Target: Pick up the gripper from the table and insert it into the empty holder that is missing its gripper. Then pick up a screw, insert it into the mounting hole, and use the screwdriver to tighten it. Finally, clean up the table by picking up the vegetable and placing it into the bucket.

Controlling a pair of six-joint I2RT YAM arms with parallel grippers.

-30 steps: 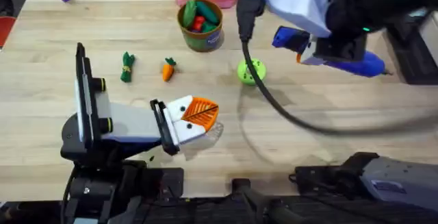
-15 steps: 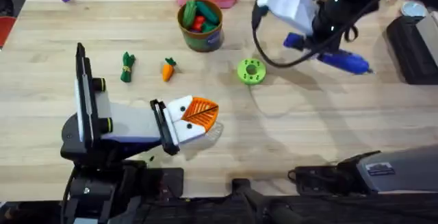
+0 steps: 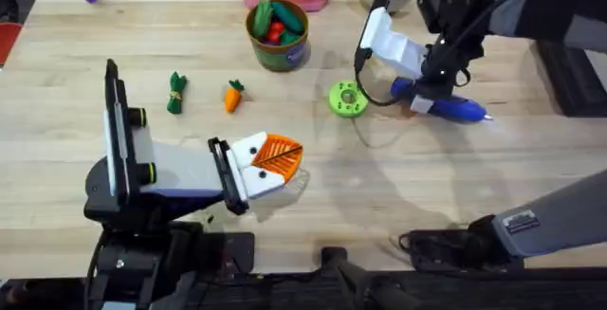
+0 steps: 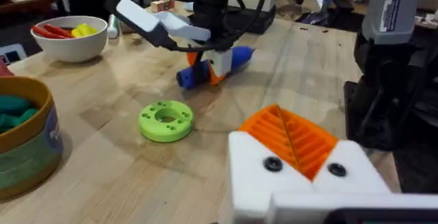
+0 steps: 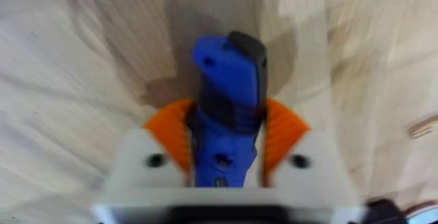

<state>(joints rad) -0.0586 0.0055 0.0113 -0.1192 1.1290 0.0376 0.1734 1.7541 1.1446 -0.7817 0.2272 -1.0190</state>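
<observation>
Nearby, green disc (image 3: 348, 99) (beside screwdriver (image 3: 446, 107)), bucket (image 3: 278, 35) behind

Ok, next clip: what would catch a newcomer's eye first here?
Probably the right gripper at the far right of the table, its orange pads opening around the bright blue screwdriver, low over the wood. Next, the green disc just left of it, and the left gripper at the near left with its orange fins.
</observation>
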